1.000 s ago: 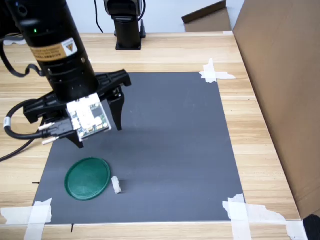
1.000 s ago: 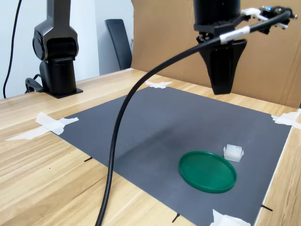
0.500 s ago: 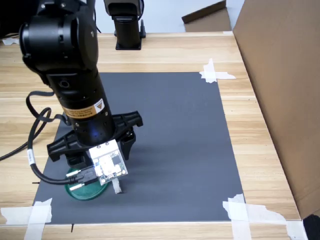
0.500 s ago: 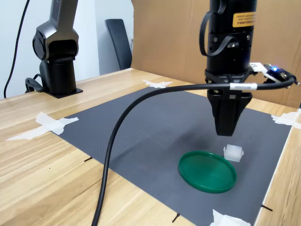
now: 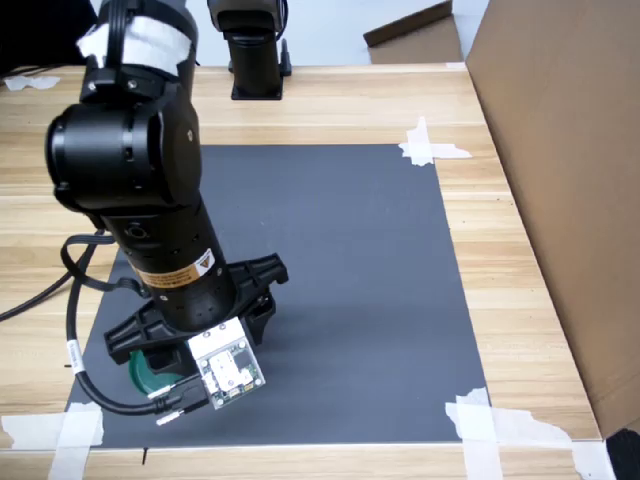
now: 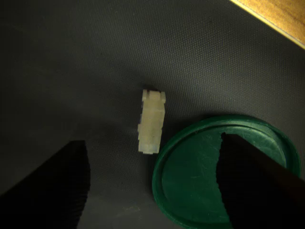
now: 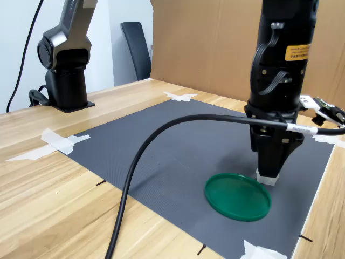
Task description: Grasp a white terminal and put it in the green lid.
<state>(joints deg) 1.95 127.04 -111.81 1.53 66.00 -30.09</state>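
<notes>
One arm on my rig, hanging low over the near edge of the dark grey mat (image 5: 350, 260). Its gripper (image 6: 152, 186) is spread wide: in the wrist view I'm seeing two dark fingers (image 6: 57, 181) well apart, nothing clamped between them. White terminal (image 6: 152, 122) is lying flat on the mat in the gap, closer to neither finger tip than the other as far as I can judge, and its long side is just beside the rim of the green lid (image 6: 190, 176); whether they're touching I can't tell. One finger is overlapping the lid's far portion in that shot.

In the second exterior view the gripper body is hiding most of the terminal; only a sliver (image 7: 267, 177) is peeking out under it, right behind the lid (image 7: 237, 196). In the first exterior view the arm's wrist and camera board are blocking things: the terminal isn't visible, and just a green crescent of lid (image 5: 145, 372) is showing at the first exterior view's left of the wrist.

Around: masking tape strips (image 5: 430, 145) pinning the mat corners, wooden tabletop (image 5: 520, 260), cardboard panel (image 5: 570, 150) on the first exterior view's right, a black cable (image 7: 156, 145) looping across the front of the second exterior view, and a black arm base (image 7: 64, 65) standing at the far table edge.
</notes>
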